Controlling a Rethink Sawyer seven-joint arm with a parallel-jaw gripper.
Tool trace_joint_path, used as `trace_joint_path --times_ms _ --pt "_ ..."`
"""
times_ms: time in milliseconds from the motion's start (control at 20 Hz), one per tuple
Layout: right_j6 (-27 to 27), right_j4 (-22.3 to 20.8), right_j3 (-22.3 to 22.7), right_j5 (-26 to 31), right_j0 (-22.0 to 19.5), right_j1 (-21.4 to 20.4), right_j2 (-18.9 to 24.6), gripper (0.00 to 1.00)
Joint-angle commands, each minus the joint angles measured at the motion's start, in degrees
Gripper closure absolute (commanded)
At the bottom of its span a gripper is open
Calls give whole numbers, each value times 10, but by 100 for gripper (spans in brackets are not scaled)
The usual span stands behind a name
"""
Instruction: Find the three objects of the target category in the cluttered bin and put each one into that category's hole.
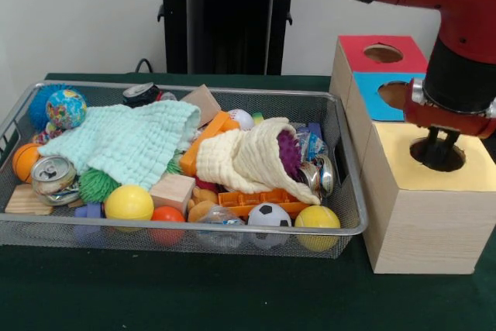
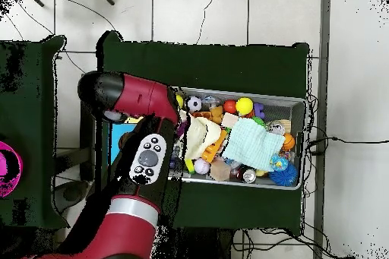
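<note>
The cluttered bin (image 1: 155, 227), a shallow silver wire-mesh tray, stands on the green table and also shows in the overhead view (image 2: 302, 143). It holds yellow balls (image 1: 129, 202) (image 1: 317, 217), a small soccer ball (image 1: 269, 215), a globe ball (image 1: 66, 108), an orange ball (image 1: 25, 160), a crushed can (image 1: 53, 176), wooden blocks (image 1: 172, 190) and a mint cloth (image 1: 132, 141). My gripper (image 1: 439, 151) reaches down into the round hole of the yellow-topped box (image 1: 465, 172). I see nothing held in it. In the overhead view the arm (image 2: 144, 157) hides it.
Three wooden boxes stand in a row right of the bin: red-topped (image 1: 403, 56), blue-topped (image 1: 373, 98) and yellow-topped nearest the camera. A cream cloth (image 1: 248, 156) covers a purple spiky toy (image 1: 288, 153). The robot's black pedestal (image 1: 229, 21) stands behind the bin.
</note>
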Motion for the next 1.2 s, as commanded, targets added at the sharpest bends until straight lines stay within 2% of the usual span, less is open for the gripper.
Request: trace_joint_path --times_ms 50,250,700,900,1200 --pt "92 -43 -75 185 -36 -49 9 100" --pt "81 -50 -87 211 -47 -61 15 100" --pt "39 -84 -110 212 -76 -63 22 100" --pt "-15 -116 -126 208 -105 -58 26 100" --pt "-104 -166 -116 155 -158 -44 51 100"
